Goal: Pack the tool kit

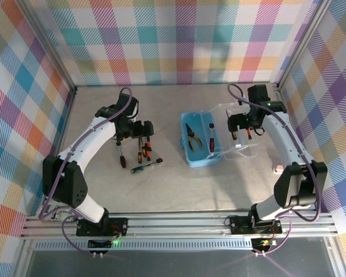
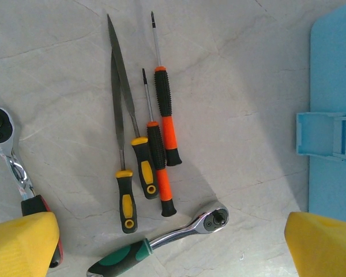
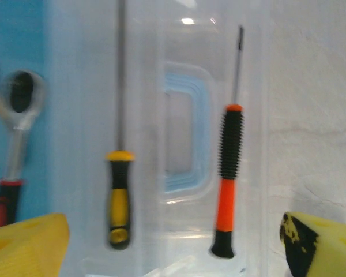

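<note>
Clearly, right pincer (image 3: 174,247) gapes (empty).

You look down on the whole table (image 1: 161,190) from above and behind the arm bases (image 1: 101,226), facing the far wall (image 1: 179,40). Your left wrist camera hangs close over the loose screwdrivers (image 2: 164,109) left of the blue box (image 2: 334,86), looking straight down. Your right wrist camera sits closer still over the clear lid (image 3: 179,46), slightly blurred. Both patches lie within the overhead view.
</note>
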`<act>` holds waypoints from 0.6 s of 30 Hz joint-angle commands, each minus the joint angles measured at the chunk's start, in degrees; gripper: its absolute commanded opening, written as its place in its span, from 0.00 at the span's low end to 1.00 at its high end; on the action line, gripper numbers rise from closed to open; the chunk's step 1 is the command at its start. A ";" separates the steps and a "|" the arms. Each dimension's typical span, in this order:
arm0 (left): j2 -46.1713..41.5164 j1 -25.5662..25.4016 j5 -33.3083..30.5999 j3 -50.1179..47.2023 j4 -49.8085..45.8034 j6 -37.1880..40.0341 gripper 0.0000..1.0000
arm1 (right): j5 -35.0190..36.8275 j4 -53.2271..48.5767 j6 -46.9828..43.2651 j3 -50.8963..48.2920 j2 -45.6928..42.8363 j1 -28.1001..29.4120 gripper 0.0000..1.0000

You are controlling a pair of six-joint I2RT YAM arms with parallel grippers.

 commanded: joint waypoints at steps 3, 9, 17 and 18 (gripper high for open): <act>0.64 -0.23 -1.77 -1.73 -1.41 0.49 1.00 | -10.87 -1.05 2.36 1.62 -5.30 4.06 0.99; 1.70 -0.31 -3.65 -3.65 -1.31 -0.54 1.00 | -14.44 2.69 5.66 -1.44 -5.07 9.30 0.99; -0.64 4.39 -6.56 -9.69 0.27 -4.08 0.99 | -15.20 4.33 7.11 -2.01 -1.94 14.31 0.99; -0.65 5.38 -6.09 -10.34 0.61 -4.09 0.99 | -15.29 4.36 7.19 -1.75 -1.55 14.80 0.99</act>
